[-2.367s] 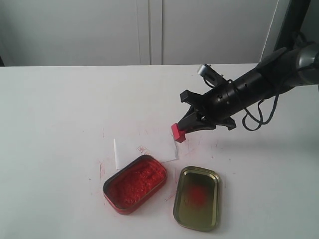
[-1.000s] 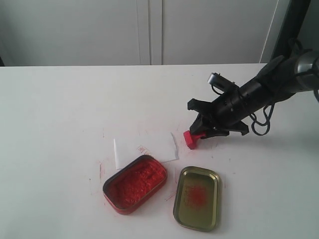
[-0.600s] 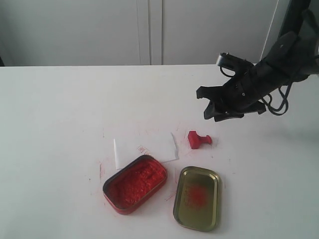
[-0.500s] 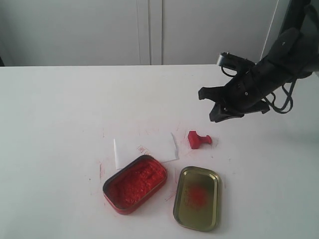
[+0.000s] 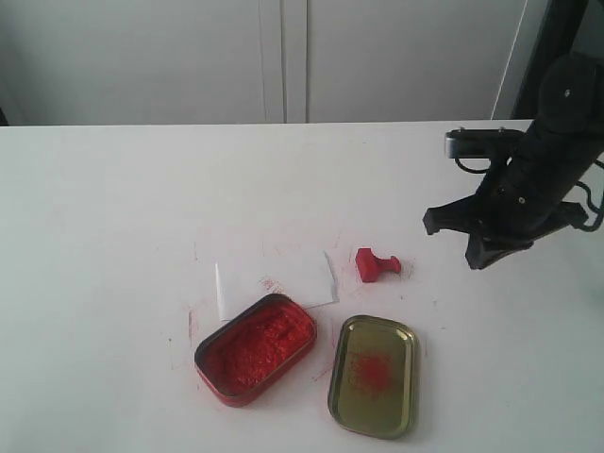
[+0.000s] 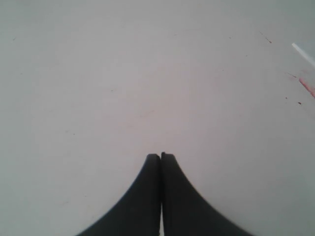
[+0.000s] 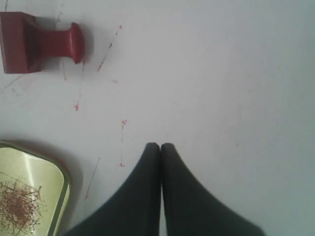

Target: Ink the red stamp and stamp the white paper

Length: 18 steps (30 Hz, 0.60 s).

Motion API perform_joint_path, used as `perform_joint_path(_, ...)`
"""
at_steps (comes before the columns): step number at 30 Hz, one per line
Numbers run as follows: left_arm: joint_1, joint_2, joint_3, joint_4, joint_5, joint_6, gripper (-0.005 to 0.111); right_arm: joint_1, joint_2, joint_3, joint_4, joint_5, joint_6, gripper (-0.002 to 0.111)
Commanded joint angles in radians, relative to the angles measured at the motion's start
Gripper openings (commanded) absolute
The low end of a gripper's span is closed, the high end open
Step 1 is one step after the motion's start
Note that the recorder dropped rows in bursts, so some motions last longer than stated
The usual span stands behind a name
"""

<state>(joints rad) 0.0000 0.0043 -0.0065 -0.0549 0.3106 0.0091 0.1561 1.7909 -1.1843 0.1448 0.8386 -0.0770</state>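
Right gripper (image 7: 160,147): I read its 2 black fingers as pressed tip to tip with nothing between them. It hangs over bare table, clear of every object.
Left gripper (image 6: 160,156): the same here. Both fingers meet at the tips, empty, above a plain stretch of table. I cannot find this arm in the exterior view.
Red stamp (image 5: 377,265): it lies on its side on the table, square base toward the paper and knob pointing toward the right arm. Nothing holds it. On the right wrist camera I see it well apart from the fingertips.
White paper (image 5: 276,279): it lies flat on the table to the left of the stamp, near it but with a strip of table between them. I make out 1 faint red mark close to its front edge.
Red-filled tin (image 5: 255,348): it is open and sits in front of the paper, overlapping the paper's near edge. The ink surface looks rough and clumpy.
Gold lid (image 5: 374,376): it lies inside-up just beside the tin on its right, with a red smudge in the middle. It sits in front of the stamp and apart from it.
Table (image 5: 113,236): white, with thin red streaks and specks around the paper, tin and stamp.
Right arm (image 5: 528,179): black, and to the right of the stamp in the exterior view.
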Motion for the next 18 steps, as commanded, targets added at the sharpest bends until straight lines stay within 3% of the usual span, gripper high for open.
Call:
perform_joint_path(1, 0.000, -0.004, 0.006, -0.005, -0.003, -0.009, 0.000, -0.027, -0.049, 0.041, -0.013, -0.017, 0.007, 0.000)
perform_joint_path(11, 0.000, -0.004, 0.006, -0.005, -0.003, -0.009, 0.000, -0.167, -0.174, 0.141, -0.006, -0.030, 0.009, 0.000)
perform_joint_path(18, 0.000, -0.004, 0.006, -0.005, -0.003, -0.009, 0.000, -0.167, -0.276, 0.209, -0.016, -0.059, -0.038, 0.000)
